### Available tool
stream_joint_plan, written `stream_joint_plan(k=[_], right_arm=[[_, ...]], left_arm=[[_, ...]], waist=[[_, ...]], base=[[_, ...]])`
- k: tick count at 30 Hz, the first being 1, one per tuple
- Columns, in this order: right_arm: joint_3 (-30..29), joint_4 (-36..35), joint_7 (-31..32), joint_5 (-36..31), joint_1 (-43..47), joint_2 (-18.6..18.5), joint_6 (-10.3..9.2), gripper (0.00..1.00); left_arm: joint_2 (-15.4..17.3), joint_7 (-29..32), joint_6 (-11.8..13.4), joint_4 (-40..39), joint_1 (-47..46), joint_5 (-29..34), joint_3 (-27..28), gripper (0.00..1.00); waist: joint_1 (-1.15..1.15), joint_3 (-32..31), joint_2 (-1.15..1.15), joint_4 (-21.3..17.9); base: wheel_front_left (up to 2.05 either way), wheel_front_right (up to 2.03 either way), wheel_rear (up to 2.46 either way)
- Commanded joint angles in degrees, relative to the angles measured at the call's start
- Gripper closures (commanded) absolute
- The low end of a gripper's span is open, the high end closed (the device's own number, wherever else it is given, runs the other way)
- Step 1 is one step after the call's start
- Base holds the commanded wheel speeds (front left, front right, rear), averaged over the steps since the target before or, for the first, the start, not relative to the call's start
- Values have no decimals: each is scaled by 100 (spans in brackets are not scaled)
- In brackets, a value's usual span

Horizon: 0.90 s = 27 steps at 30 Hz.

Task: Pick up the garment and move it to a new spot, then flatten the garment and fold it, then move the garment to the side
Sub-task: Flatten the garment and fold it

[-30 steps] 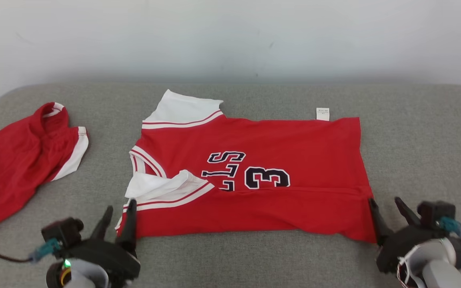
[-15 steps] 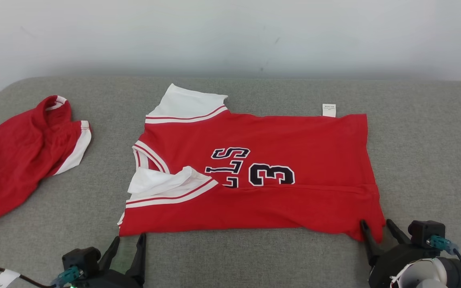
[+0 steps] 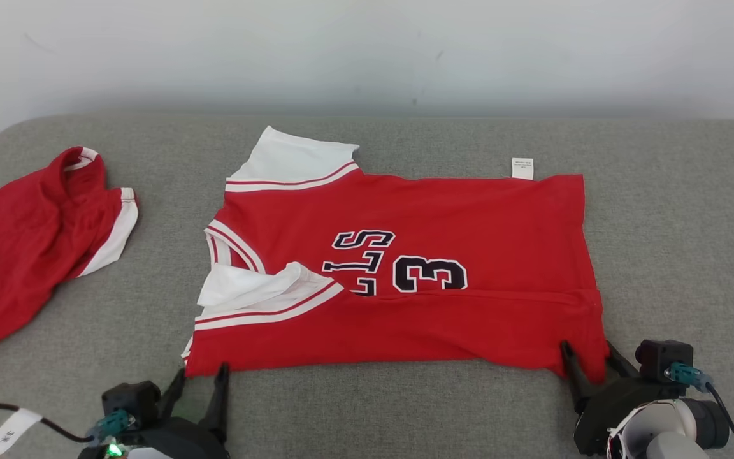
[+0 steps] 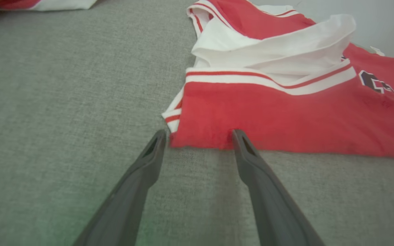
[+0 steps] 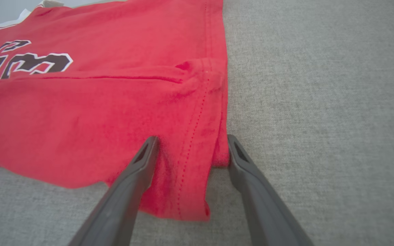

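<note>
A red jersey [image 3: 405,268] with white sleeves and a dark "3" lies spread on the grey cushion, its near strip folded over. My left gripper [image 3: 200,382] stands open at the jersey's near left corner [image 4: 197,130], one fingertip on each side of that corner. My right gripper [image 3: 587,358] is open astride the near right corner [image 5: 190,164], the hem lying between its fingers [image 5: 142,164]. Neither gripper has closed on the cloth.
A second red garment [image 3: 29,242] with white trim lies bunched at the cushion's left end. The grey cushion [image 3: 679,242] has bare room to the right and along the near edge. A pale wall rises behind. A small white label [image 3: 522,168] sticks out at the jersey's far edge.
Both grippers drew back from the near corners toward me, then edged forward again to the jersey's near edge. The head camera shifted a little.
</note>
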Motion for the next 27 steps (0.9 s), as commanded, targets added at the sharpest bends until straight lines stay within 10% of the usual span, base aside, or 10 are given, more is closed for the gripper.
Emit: stream_joint_plan(k=[1, 3, 27], right_arm=[[41, 148, 78, -14, -8, 44, -14, 84], [70, 192, 63, 5, -28, 73, -14, 100], [-682, -1379, 216, 375, 2021, -165, -15, 100]], left_arm=[[-54, -4, -70, 160, -98, 6, -49, 53], [-93, -4, -143, 348, -165, 42, -69, 100], [-191, 36, 27, -421, 1530, -12, 178, 100]], waist=[[0, 16, 0, -34], [0, 10, 0, -55], [0, -918, 0, 95]], base=[[0, 0, 0], [0, 0, 0], [0, 0, 0]])
